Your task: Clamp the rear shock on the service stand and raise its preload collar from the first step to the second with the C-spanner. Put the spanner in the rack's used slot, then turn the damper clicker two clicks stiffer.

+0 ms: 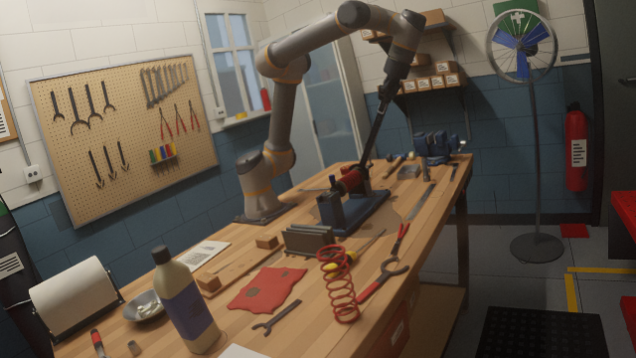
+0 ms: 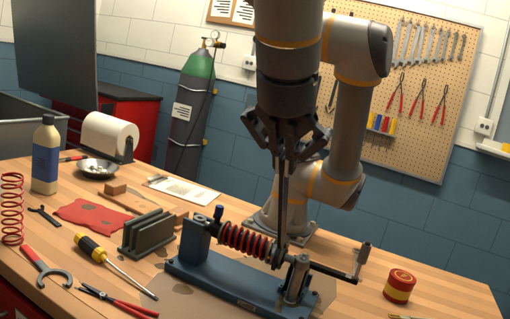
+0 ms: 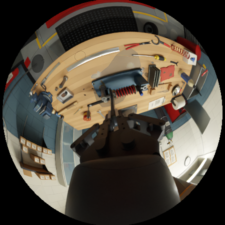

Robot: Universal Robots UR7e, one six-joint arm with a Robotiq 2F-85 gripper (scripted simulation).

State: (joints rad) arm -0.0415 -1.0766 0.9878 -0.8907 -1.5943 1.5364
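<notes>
My gripper (image 2: 284,160) (image 1: 383,102) (image 3: 113,119) hangs high above the service stand, and its fingers are closed on the top of the handle of the dark C-spanner (image 2: 282,210) (image 1: 371,134). The spanner reaches down, and its hooked head sits on the preload collar (image 2: 276,255) at the right end of the red spring. The rear shock (image 2: 246,240) (image 1: 350,180) (image 3: 123,91) lies level in the blue service stand (image 2: 240,280) (image 1: 353,206). A blue damper clicker (image 2: 218,211) sticks up at the shock's left end. The grey slotted rack (image 2: 147,233) (image 1: 308,239) stands left of the stand.
The stand's clamp handle (image 2: 359,263) juts out to the right of the collar. A red and yellow tin (image 2: 399,286) stands further right. A screwdriver (image 2: 109,263), pliers (image 2: 120,303), a red-handled spanner (image 2: 45,269), a red rag (image 2: 92,216) and a loose red spring (image 2: 12,208) lie to the left.
</notes>
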